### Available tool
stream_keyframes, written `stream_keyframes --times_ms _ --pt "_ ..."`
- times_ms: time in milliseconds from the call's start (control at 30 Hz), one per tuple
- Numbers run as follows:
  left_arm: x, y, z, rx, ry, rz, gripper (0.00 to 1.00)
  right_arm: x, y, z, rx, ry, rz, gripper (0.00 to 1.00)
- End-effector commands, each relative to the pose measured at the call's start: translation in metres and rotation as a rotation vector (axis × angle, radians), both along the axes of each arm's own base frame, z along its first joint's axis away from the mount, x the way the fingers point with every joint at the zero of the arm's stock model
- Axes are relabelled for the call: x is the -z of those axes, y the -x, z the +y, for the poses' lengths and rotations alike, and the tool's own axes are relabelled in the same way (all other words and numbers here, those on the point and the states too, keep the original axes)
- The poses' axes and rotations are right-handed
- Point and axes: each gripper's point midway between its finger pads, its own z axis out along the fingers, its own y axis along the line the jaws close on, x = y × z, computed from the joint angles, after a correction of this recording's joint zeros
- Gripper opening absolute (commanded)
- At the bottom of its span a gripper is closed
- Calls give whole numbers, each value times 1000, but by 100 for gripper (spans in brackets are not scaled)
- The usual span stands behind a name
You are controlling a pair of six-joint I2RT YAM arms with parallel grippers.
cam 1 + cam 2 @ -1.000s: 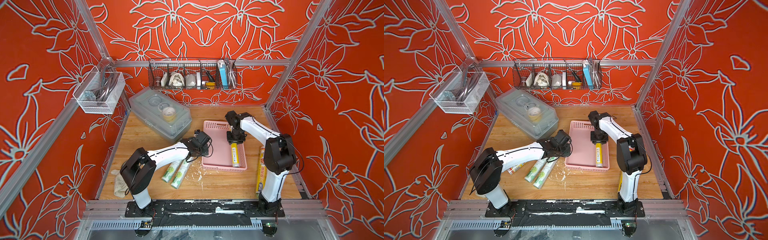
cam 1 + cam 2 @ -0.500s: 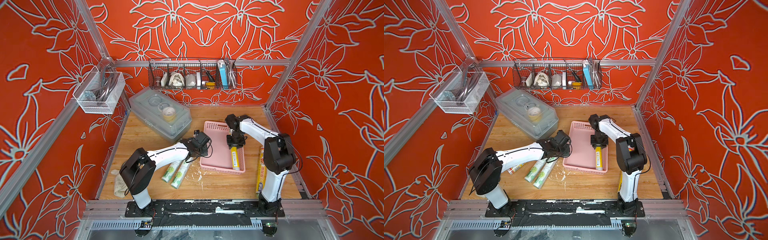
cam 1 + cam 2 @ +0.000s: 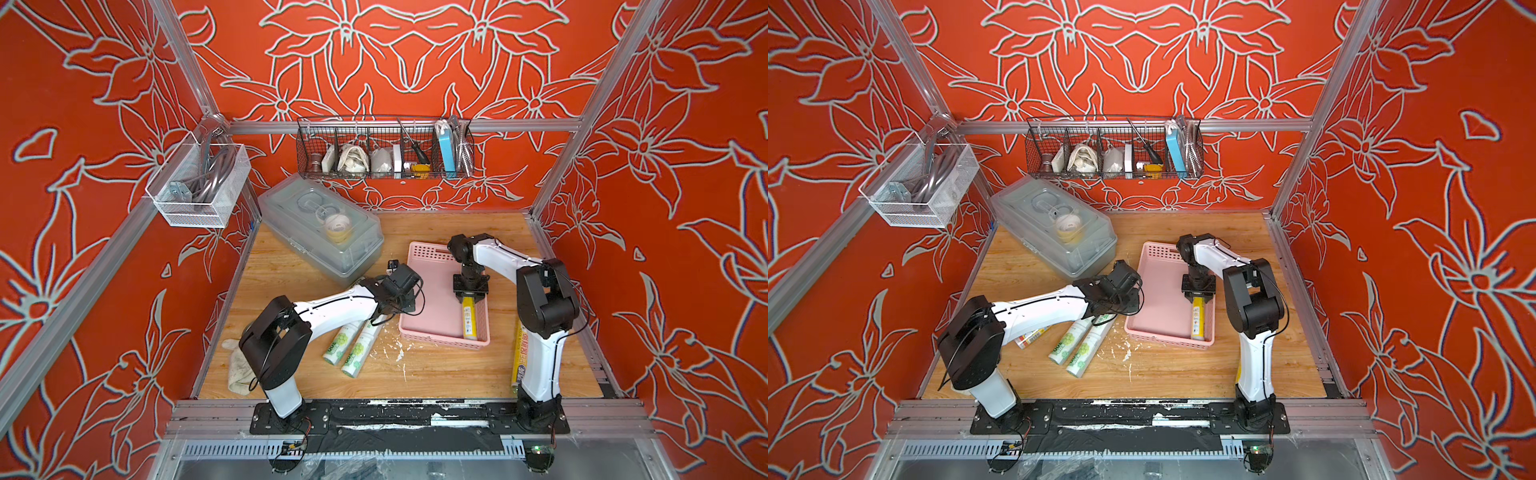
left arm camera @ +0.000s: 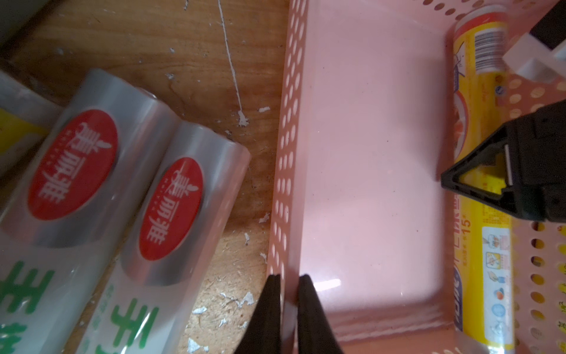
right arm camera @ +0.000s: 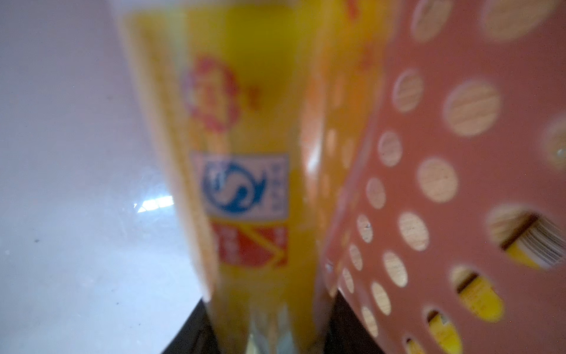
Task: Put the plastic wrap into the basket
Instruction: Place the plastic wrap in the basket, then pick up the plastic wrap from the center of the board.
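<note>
Five rolls of plastic wrap (image 3: pixel 469 322) are in sight, and only one lies in the pink basket (image 3: pixel 440 340) — a yellow roll (image 3: pixel 1198 322) stretched along the inside of its right wall, running near to far. My right gripper (image 3: pixel 470 296) is down on that roll's far part, a finger on either side of it. The right wrist view is too blurred up close for me to tell whether the jaws clamp the roll or only flank it. My left gripper (image 4: pixel 288 277) has its jaws nearly together, pinching the basket's perforated left wall, one finger inside and one outside. Left of the basket, on the wooden table (image 3: pixel 436 374), two white-and-green rolls (image 3: pixel 343 345) with red oval labels lie side by side, touching, slanted, partly under my left arm. A second yellow roll (image 3: pixel 1032 337) peeks out beneath that arm, further left — most of it hidden. The third yellow roll (image 3: pixel 519 357) lies on the table right of the basket, behind my right arm, well apart from the others. A clear lidded box (image 3: pixel 320 232) sits at the far left, and a crumpled cloth (image 3: pixel 239 370) rests at the near left edge.
</note>
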Motion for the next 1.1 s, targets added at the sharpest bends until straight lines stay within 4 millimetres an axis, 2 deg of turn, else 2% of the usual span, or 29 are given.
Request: stream_keyframes --times_ms 0,100,367,600,667,833,933,1067 --pt "-1 5 7 -22 -10 -5 15 -16 -8 -9 38 37 -53 49" --pt "-3 6 6 -28 -4 -15 17 -33 -6 -14 30 56 -84 54" --pt "-13 11 -3 -18 11 -46 20 -84 2 -15 6 19 -185 54" --pt "-24 18 -8 10 9 -62 22 -105 11 -10 -25 -41 -226 54" --pt "-29 20 -1 23 -25 -71 25 -109 12 -7 -37 -70 -243 53" --pt "-46 30 31 84 -164 -92 29 -124 19 -3 -80 -116 -276 53" --pt "-53 39 53 145 -210 -88 39 -131 22 -1 -109 -141 -297 53" --pt "-61 48 82 193 -217 -72 45 -140 26 4 -149 -184 -323 53"
